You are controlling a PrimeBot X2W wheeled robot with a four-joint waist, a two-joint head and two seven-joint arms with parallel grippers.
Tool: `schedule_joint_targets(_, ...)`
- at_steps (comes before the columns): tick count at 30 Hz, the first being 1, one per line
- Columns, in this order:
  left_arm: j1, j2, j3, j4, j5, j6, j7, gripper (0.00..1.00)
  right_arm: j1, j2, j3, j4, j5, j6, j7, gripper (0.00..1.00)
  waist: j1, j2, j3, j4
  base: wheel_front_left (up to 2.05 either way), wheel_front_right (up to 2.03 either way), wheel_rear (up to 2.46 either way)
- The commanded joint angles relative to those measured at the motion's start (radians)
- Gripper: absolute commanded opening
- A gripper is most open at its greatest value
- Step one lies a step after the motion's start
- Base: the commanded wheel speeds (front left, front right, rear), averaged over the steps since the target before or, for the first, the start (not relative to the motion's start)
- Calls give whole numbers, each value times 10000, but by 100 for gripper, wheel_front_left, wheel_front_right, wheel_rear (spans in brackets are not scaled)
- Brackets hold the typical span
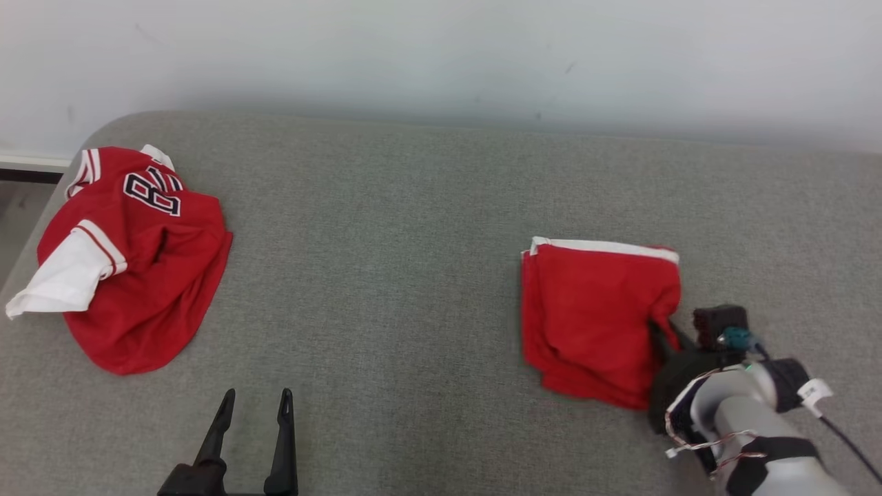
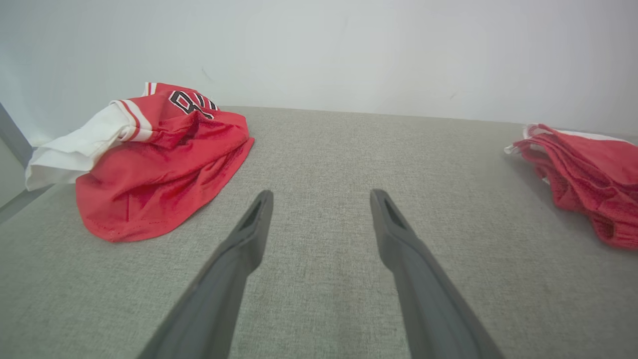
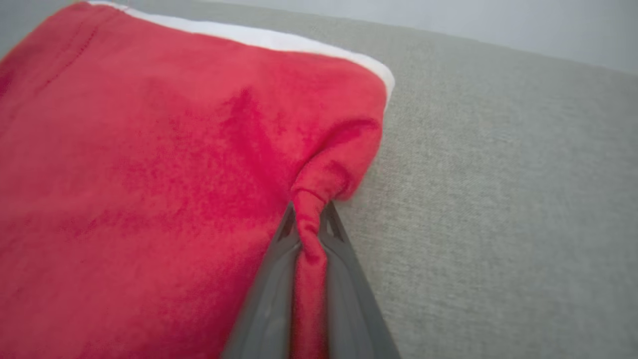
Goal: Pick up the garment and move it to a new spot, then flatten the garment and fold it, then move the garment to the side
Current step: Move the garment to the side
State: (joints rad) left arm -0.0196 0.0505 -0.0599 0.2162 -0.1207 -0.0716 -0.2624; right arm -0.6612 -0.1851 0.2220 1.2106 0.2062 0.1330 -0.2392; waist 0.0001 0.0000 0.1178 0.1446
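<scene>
Mostly grey fabric surface (image 1: 413, 289), folded garment (image 1: 592, 317), pale wall (image 1: 441, 55).

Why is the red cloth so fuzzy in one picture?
Right wrist view: the folded red garment with white trim is very close, so it looks soft and smeary, like the right gripper pinching it. Left wrist view: sharp, but the wide lens stretches the left gripper. Head view: even light, soft shadows, no glare.
</scene>
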Motion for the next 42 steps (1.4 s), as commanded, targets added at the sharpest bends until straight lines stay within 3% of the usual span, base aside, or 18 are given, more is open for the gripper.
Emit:
schedule_joint_targets(1, 36, -5, 7, -49, 0, -26, -15, 100, -133, -304, 96, -2, -38, -45, -69, 0, -1, 0, 76, -115, 0, 0, 0)
schedule_joint_targets(19, -897, -2, -310, -471, -126, -32, -15, 100, -2604, -3471, 2857, -251, -737, -37, 405, 0, -1, 0, 1666, -497, 0, 0, 0)
schedule_joint_targets(34, -1499, -3, -470, -1371, 72, -10, -15, 100, -4591, -6298, 4563, -776, -79, -37, 1130, 0, -1, 0, 2978, -788, 0, 0, 0)
schedule_joint_targets(42, -1759, -2, -355, -1967, 245, -40, -15, 100, -5090, -7279, 5121, -1221, 420, -37, 1462, 0, -1, 0, 3476, -814, 0, 0, 0)
